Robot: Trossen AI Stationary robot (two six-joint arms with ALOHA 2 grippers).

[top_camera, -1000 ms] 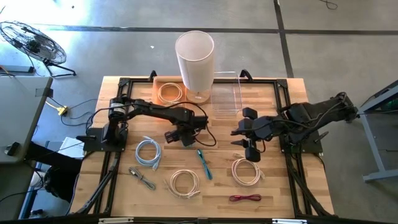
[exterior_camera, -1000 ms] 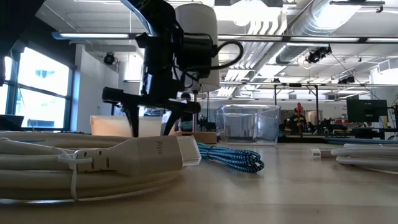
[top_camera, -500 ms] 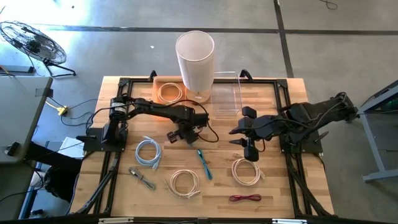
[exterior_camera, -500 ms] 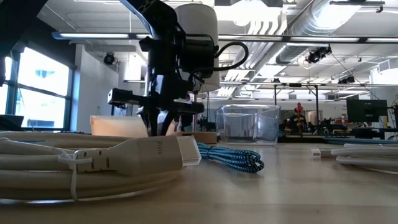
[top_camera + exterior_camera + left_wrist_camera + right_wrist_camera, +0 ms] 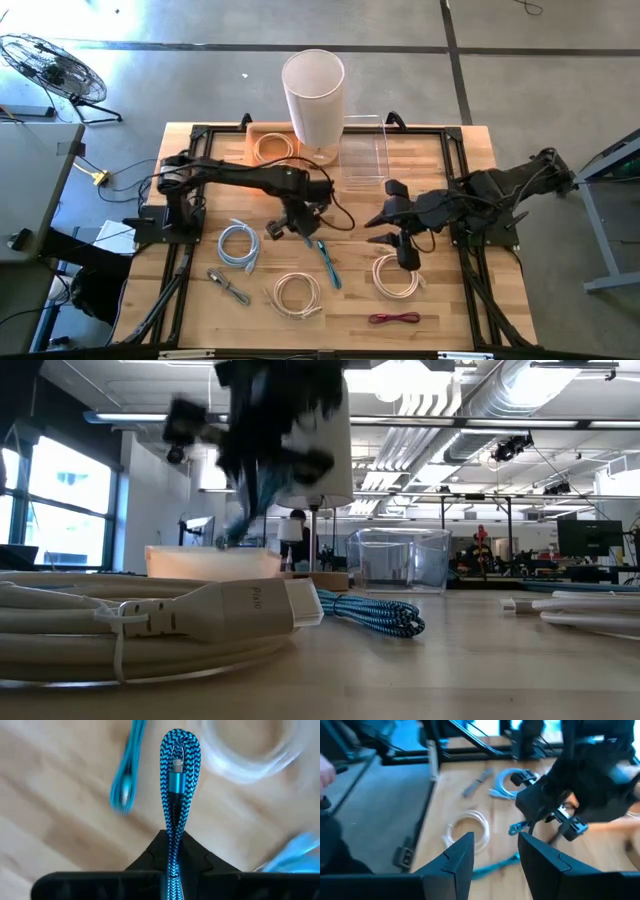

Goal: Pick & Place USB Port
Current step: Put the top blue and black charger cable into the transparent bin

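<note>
A short blue-and-black braided USB cable (image 5: pixel 177 775), folded into a narrow loop, is held by my left gripper (image 5: pixel 172 837), which is shut on it above the table's middle (image 5: pixel 292 228). In the low view the cable (image 5: pixel 240 510) dangles below the blurred gripper. A second blue braided cable (image 5: pixel 328 262) lies flat on the wood just right of it. My right gripper (image 5: pixel 496 845) stands open over the table right of centre (image 5: pixel 375 223), with nothing between its fingers. My left gripper pinches the folded cable between its two fingers, several strands together (image 5: pixel 172 827). The fingers come from above and lie along the strands. The looped end with a silver plug (image 5: pixel 176 765) sticks out past the fingertips. The cable hangs clear of the table.
A tall white cylinder (image 5: pixel 313 95), a clear box (image 5: pixel 362 150) and an orange plastic bin with a coiled cable (image 5: pixel 272 148) stand at the far edge. White coils (image 5: pixel 298 293) (image 5: pixel 397 275), a light-blue coil (image 5: pixel 238 245), a grey cable (image 5: pixel 228 287) and a red one (image 5: pixel 393 319) lie near the front.
My left gripper has shut on the folded blue cable at the table, then gone up with it, so the cable is lifted clear and hangs below. My right gripper has shifted slightly toward the near edge, staying open.
</note>
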